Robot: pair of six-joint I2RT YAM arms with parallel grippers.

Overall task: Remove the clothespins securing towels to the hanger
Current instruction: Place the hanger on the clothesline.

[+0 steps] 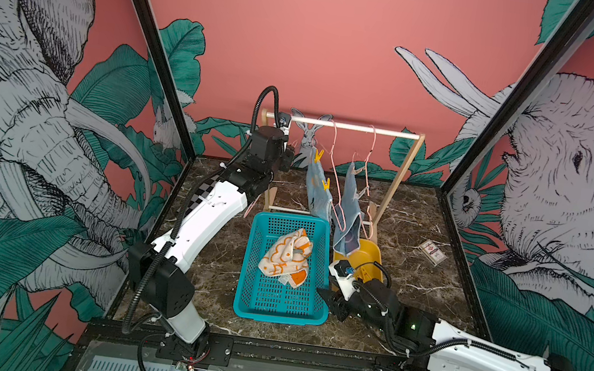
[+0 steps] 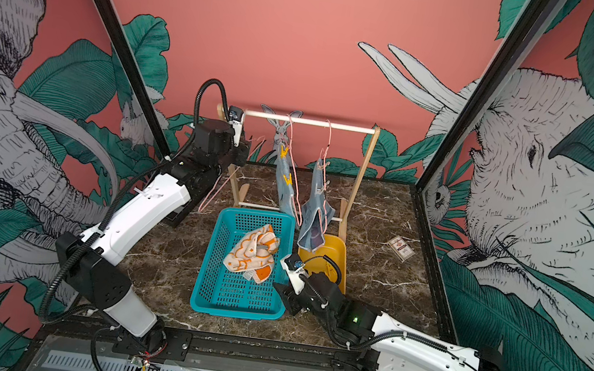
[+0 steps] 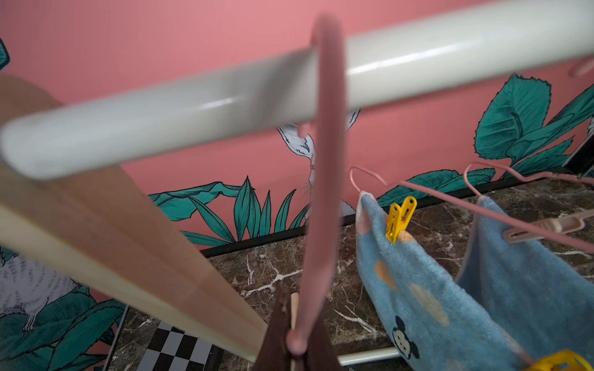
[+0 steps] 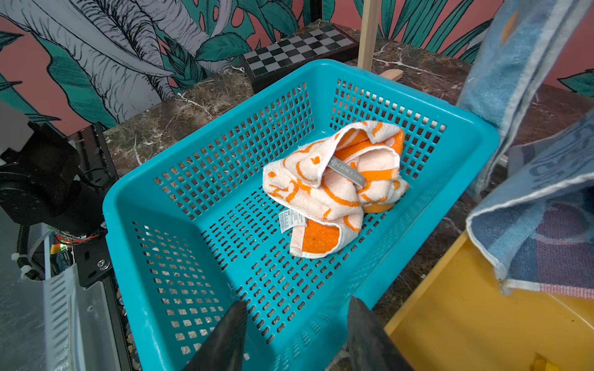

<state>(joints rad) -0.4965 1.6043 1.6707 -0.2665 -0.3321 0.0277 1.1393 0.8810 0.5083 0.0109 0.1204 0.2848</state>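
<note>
Nearest, my right gripper [image 4: 295, 306] hangs parted and empty by the basket [image 1: 291, 217], orange towel [image 1: 285, 256] inside. Farther, blue towels [image 1: 319, 197] hang pegged: roughly upright yellow pegs [image 1: 318, 155], a tan peg [image 3: 543, 226], right of my left gripper [image 3: 297, 347], clenched on a bare hanger [image 3: 326, 192], so nearer. Marble table [image 1: 410, 285], pink mural walls [image 1: 305, 41].
</note>
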